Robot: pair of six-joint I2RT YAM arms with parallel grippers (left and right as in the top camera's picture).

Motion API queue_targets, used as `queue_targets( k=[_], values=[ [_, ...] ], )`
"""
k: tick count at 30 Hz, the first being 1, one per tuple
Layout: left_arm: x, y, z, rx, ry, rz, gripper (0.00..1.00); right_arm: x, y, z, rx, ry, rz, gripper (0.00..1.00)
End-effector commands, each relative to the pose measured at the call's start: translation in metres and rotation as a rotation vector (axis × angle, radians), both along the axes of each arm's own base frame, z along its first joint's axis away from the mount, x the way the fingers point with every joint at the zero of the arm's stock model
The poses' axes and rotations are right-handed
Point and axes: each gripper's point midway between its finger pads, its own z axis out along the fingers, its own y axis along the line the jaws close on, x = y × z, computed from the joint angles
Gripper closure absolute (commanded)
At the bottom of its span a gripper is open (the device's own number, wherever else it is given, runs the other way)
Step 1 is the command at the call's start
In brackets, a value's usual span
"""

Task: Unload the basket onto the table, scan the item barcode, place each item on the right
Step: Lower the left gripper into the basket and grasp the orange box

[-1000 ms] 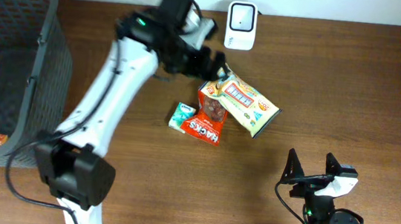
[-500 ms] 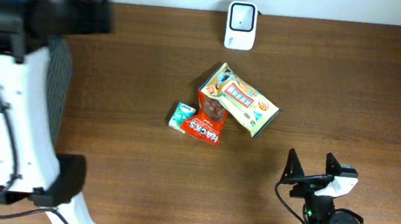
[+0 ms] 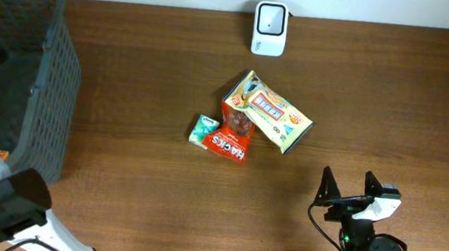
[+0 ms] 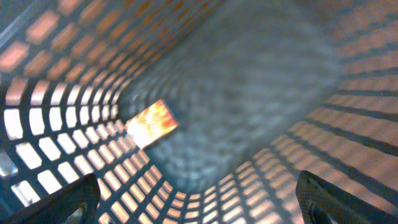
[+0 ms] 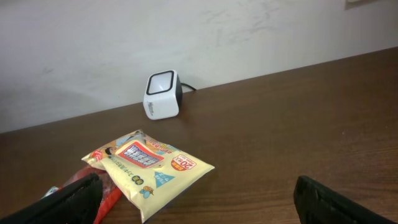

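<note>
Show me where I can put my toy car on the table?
The biggest bare patch is the wood right of the scanner and the yellow packet. Another lies between the basket and the small green packet. The middle is crowded: the packets huddle there, yellow partly over the red packet.

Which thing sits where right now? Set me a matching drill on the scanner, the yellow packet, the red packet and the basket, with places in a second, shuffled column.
Things:
1. scanner
2. yellow packet
3. red packet
4. basket

Places:
A. at the left end of the table
B. mid-table, partly under another packet
C. at the back edge, by the wall
D. mid-table, lying across another packet

Pairs: 1-C, 2-D, 3-B, 4-A
</note>
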Motion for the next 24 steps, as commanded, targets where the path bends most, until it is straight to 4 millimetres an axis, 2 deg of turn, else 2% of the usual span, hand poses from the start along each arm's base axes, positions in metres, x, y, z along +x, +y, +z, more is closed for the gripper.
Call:
queue_targets(
  k=[1,6,12,17,20,24],
  values=[
    [-0.025,0.032,-0.037,-0.007,0.067,0.217,0.01,0.000,0.003,-0.003,0.008,0.007,0.017,0.02],
    [-0.026,0.045,-0.091,-0.055,0.107,0.246,0.01,0.000,0.003,-0.003,0.009,0.007,0.017,0.02],
    [-0.018,0.052,-0.135,-0.047,0.105,0.247,0.01,0.000,0.003,-0.003,0.008,0.007,0.017,0.02],
    [-0.017,0.055,-0.158,-0.038,0.106,0.255,0.01,0.000,0.003,-0.003,0.009,0.007,0.017,0.01],
    [-0.032,0.060,-0.166,0.010,0.131,0.371,0.01,0.000,0.003,-0.003,0.008,0.006,0.017,0.02],
    [-0.039,0.059,-0.181,0.020,0.157,0.385,0.01,0.000,0.003,-0.003,0.009,0.007,0.017,0.02]
  ],
)
